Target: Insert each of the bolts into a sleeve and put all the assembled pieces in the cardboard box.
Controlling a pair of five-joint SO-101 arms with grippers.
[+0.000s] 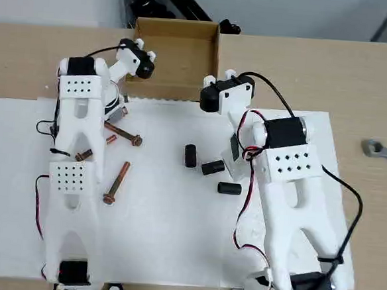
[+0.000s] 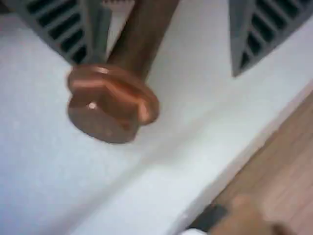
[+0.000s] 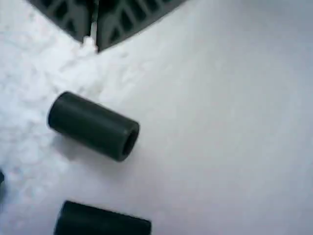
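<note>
A copper bolt (image 2: 112,103) lies on the white sheet (image 1: 161,229) at far left. Its shaft sits between the wide-apart fingers of the left gripper (image 2: 164,63), close beside one of them. Three bolts (image 1: 116,183) can be counted, and three black sleeves (image 1: 212,167) at centre. The right gripper (image 3: 94,29), fingers pressed together and holding nothing, hangs by the sleeves. The cardboard box (image 1: 175,71) stands beyond the sheet's far edge
</note>
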